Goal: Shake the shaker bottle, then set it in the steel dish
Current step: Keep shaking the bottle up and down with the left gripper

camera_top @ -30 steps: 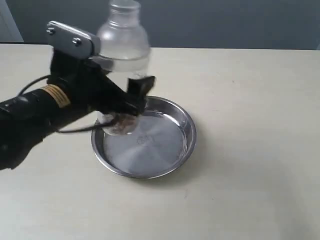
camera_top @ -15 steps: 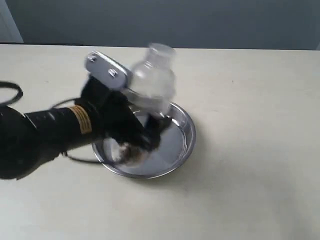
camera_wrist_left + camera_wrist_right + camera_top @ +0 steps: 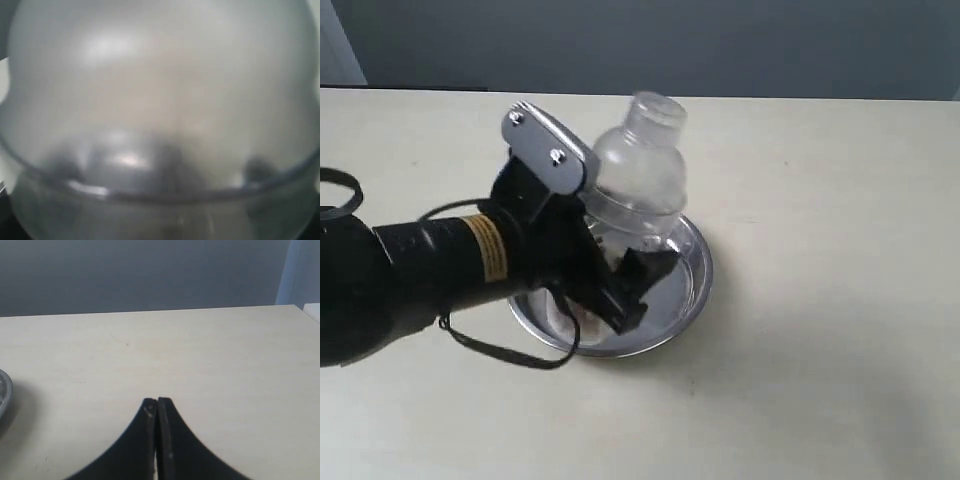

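Observation:
The clear shaker bottle (image 3: 638,170) leans to the right over the steel dish (image 3: 692,272), its cap up and away from me. My left gripper (image 3: 625,275) is holding the bottle's lower body, low over the dish. Brownish granules show faintly at the bottle's base behind the fingers; I cannot tell if the base touches the dish. The frosted shoulder of the shaker bottle (image 3: 160,100) fills the left wrist view. My right gripper (image 3: 157,402) is shut and empty, over bare table well to the right of the steel dish (image 3: 3,392).
The pale tabletop (image 3: 820,330) stretches out around the dish. A loose black cable (image 3: 510,352) hangs from the left arm near the dish's front left. The table's far edge meets a dark wall.
The left arm swung the bottle down from upright and high to tilted over the dish; since half a second ago it has shifted slightly right and steadied. The right gripper's earlier state is not shown.

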`<action>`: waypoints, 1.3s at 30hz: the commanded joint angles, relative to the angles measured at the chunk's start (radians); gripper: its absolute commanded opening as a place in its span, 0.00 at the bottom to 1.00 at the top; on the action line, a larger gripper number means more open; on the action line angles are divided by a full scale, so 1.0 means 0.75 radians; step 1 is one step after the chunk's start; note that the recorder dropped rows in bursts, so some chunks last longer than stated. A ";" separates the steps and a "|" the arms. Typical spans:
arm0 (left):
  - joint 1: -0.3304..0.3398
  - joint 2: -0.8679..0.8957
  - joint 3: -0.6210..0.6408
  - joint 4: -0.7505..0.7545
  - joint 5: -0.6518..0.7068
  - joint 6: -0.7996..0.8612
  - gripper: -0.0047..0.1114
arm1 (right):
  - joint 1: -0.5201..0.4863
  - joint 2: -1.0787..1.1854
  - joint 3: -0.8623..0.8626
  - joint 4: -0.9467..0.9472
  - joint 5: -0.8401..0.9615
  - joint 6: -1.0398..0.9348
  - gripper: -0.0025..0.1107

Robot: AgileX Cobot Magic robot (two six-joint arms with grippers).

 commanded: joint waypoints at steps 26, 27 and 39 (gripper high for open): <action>0.106 -0.052 -0.008 0.054 -0.389 -0.089 0.04 | 0.002 -0.006 0.002 -0.002 -0.016 0.000 0.01; 0.099 -0.104 -0.032 0.158 -0.461 -0.105 0.04 | 0.002 -0.006 0.002 -0.002 -0.016 0.000 0.01; 0.083 0.053 -0.023 0.029 -0.342 -0.136 0.04 | 0.002 -0.006 0.002 -0.002 -0.016 0.000 0.01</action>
